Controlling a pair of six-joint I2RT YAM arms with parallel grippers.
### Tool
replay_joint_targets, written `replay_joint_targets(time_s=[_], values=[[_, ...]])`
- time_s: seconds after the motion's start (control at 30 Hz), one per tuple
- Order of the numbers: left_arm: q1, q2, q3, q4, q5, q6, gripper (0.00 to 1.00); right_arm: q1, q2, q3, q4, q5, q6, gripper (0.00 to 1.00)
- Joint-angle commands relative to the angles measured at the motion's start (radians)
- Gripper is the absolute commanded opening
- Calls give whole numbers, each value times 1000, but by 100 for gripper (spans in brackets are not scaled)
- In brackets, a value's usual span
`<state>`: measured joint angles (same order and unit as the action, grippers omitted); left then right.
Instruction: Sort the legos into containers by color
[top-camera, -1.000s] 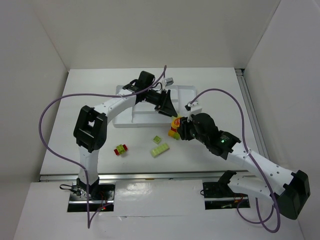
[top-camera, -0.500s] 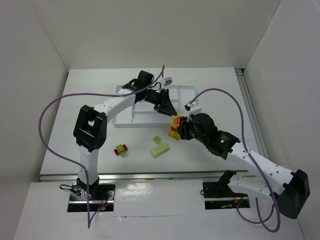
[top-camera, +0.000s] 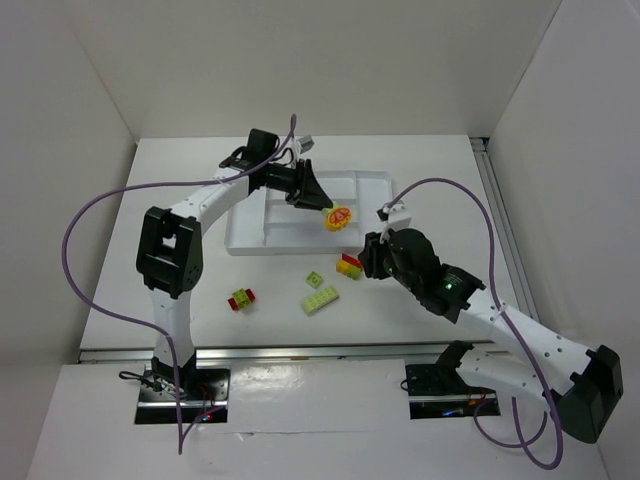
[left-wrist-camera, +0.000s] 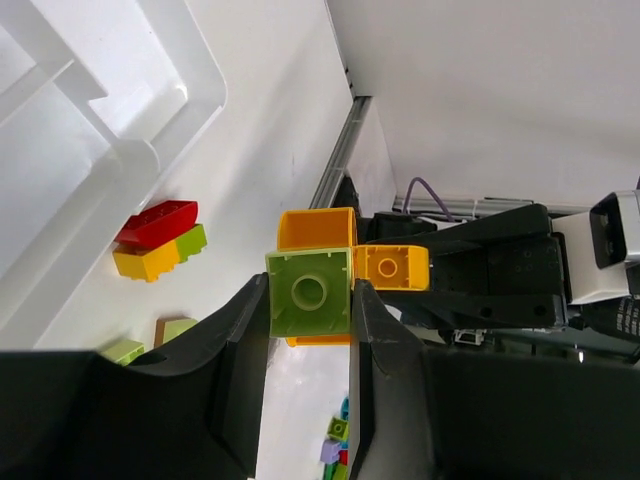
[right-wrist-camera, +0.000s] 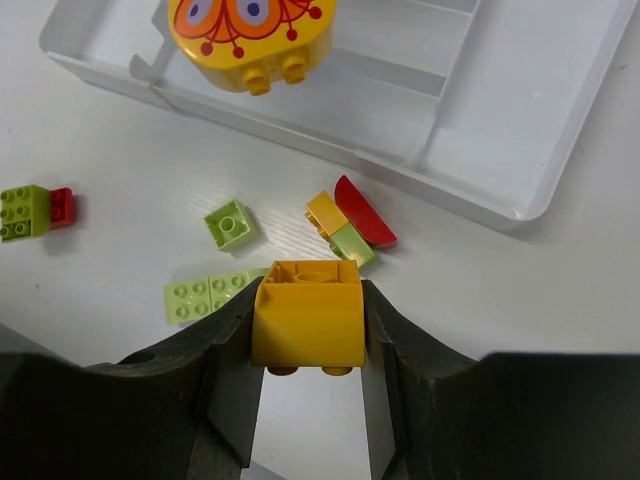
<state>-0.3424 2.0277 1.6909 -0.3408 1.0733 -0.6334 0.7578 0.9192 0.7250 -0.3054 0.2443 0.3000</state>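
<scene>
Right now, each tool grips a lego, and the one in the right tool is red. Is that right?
No. The right tool holds a yellow-orange lego, not a red one, as the right wrist view shows. Each tool does grip a lego: the left tool holds a green and yellow-orange stack.

3 cams: 1 overhead, 2 on wrists.
Top ext: high, at near edge of counter (top-camera: 430, 165), looks down, wide. L wrist: close, rolled sideways, faces across counter. R wrist: close, looks down. All 3 share tray (top-camera: 378, 196) corner + red-topped brick stack (top-camera: 349, 264).
</scene>
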Motion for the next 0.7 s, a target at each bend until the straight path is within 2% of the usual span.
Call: replay_joint_targets(time_s=[0.0,0.03,0.1,0.13,0.2,0.27,0.3,0.47,0.6,0.67], values=[[23,-24,49,-24,-30,12,0,5,-10,-2,34,59,27,20],[34,-24,71,-47,-50,24,0,5,15,11,25,81,36,20],[62,-52,91,-146,-188,70,0,5,70,98,-12,151,80,20],[89,-70,92,-177,-261,83,0,5,148,140,-59,179,100,20],[114,-153,82,-211,-481,93,0,5,236,266,-110,240,149,22],[155,-243,31,-211,-593,93,0,5,340,338,-95,288,149,23],[169,-268,15,-211,-608,93,0,-30,372,359,-78,288,133,23],[223,-414,-137,-136,-687,44,0,-136,616,487,64,86,79,23],[243,-439,-160,-136,-697,54,0,-184,815,690,65,33,42,24],[243,-439,-171,-136,-659,54,0,-199,880,744,81,1,27,26]])
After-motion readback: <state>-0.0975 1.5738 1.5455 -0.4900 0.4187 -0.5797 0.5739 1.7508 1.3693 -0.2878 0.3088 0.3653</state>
